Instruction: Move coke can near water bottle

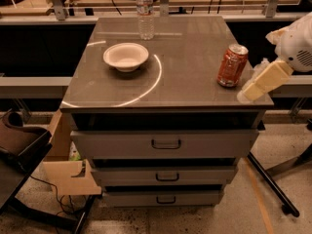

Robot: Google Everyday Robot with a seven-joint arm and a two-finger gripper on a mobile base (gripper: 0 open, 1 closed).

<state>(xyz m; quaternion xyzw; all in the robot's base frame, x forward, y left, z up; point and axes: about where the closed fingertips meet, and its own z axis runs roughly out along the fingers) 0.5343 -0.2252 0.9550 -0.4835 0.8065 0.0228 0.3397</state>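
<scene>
The coke can (pixel 232 65), red-orange with a silver top, stands upright near the right edge of the grey cabinet top (pixel 185 52). The water bottle (pixel 145 11), clear with a white cap and a pale label, stands upright at the back middle of the top. My gripper (pixel 256 84) is cream-coloured and hangs from the white arm (pixel 297 45) at the right. It sits just right of the can at the cabinet's right front corner, not touching the can. It holds nothing that I can see.
A white bowl (pixel 126 56) sits on the left half of the top, in front of the bottle. The cabinet has three drawers (pixel 165 144). A dark chair (pixel 19 145) and a cardboard box (pixel 68 172) stand at the left; a black stand leg (pixel 273 184) lies at the right.
</scene>
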